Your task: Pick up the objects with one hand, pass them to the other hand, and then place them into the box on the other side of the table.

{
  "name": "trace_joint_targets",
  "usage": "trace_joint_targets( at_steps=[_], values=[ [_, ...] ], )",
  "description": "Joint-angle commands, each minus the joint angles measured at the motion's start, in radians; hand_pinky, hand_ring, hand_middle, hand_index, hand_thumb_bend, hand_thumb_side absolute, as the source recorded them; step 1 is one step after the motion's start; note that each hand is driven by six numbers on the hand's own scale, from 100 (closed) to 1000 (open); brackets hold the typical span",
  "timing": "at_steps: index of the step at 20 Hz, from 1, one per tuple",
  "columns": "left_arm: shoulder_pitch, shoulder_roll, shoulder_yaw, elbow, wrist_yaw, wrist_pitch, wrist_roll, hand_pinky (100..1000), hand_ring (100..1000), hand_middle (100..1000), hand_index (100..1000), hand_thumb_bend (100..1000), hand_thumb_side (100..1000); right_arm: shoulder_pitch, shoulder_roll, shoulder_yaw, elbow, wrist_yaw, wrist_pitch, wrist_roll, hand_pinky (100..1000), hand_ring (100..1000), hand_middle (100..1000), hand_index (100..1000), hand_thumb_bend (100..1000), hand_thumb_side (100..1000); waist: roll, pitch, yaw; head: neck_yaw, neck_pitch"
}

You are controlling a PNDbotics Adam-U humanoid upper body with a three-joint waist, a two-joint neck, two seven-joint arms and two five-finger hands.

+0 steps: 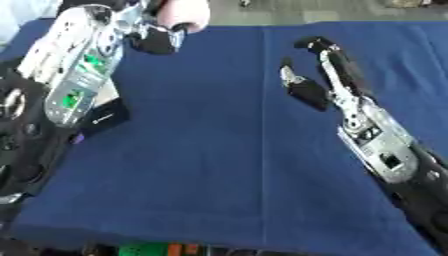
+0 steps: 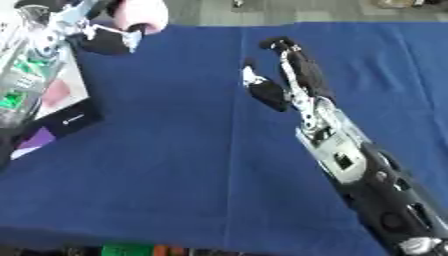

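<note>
A big table covered with a dark blue cloth fills most of the view. The robot's left hand is up near the far left corner of the table. Its black fingers are curled around a soft pink round thing, which looks a bit like a ball or a small bag. The pink thing sits at the top of the hand, held up off the cloth, and part of it pokes out above the fingers. I cannot tell what it really is.

The left arm is silver with little green parts showing inside, and it comes in from the left edge.

Under that arm, at the left edge of the table, there is a flat box with a white side and a black side. A pink patch and a purple patch show on it. The pink thing is above and a little beyond this box, not inside it.

The robot's right hand is out over the middle of the blue cloth, well apart from the left hand and the pink thing. Its fingers are long and bent at the tips, pointing away towards the far side, and the thumb sticks out to the left. It holds nothing.
</note>
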Motion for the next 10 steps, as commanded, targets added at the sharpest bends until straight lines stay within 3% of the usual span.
trace_joint_targets(
  at_steps=[1, 10],
  values=[
    [0.009, 0.081, 0.045, -0.04, 0.034, 0.028, 0.001, 598, 492, 389, 445, 100, 114, -0.01, -0.031, -0.019, -0.031, -0.01, 0.002, -0.012, 832, 872, 857, 835, 100, 651, -0.014, -0.044, 0.002, 0.025, 0.006],
    [0.122, 0.22, 0.115, -0.055, 0.087, 0.092, 0.025, 596, 494, 391, 447, 100, 113, 0.0, -0.063, -0.065, -0.08, -0.031, 0.018, -0.042, 827, 868, 856, 831, 100, 637, -0.024, -0.04, 0.008, 0.091, 0.006]
  ],
)
